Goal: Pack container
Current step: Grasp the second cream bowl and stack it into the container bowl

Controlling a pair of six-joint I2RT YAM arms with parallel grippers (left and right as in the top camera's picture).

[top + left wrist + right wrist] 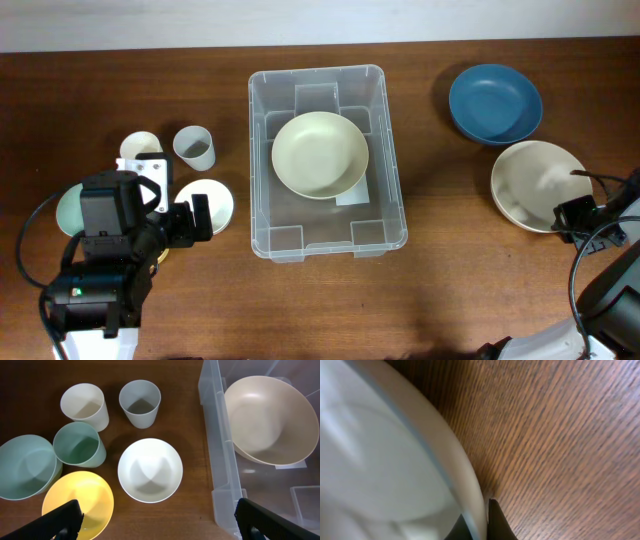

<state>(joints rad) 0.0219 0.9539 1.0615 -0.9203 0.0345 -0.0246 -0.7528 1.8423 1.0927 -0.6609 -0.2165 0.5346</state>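
**Table** [450,290]: dark brown wood grain; carries everything below.

**Left gripper** [167,522]: hangs over the cluster of small dishes. Its two dark fingertips sit at the bottom corners of the left wrist view, spread wide apart and holding nothing.

**Pale green bowl** [25,472]: furthest left, upright and empty.

**Yellow bowl** [77,505]: just beside the pale green bowl, on its near side, with the left fingertip overlapping its edge in the wrist view.

**Green cup** [77,445]: upright, just beside both the pale green bowl and the white cup.

**White cup** [84,405]: upright, behind the green cup.

**Grey cup** [140,402]: upright, near the white cup and clear of it.

**White bowl** [150,470]: upright and empty, between the cups and the container.

**Container** [258,150]: clear rectangular bin at mid-table, open side up, with its long side running away from the arms. A white label [352,196] shows through its base.

**Cream bowl** [320,155]: inside the container, upright, toward the far half and partly covering the label.

**Blue bowl** [495,103]: right of the container, far side, empty.

**Off-white bowl** [535,185]: just nearer than the blue bowl, resting on the table.

**Right gripper** [568,215]: at the off-white bowl's near right rim. The blurred right wrist view shows dark fingertips on either side of the rim, closed onto it.
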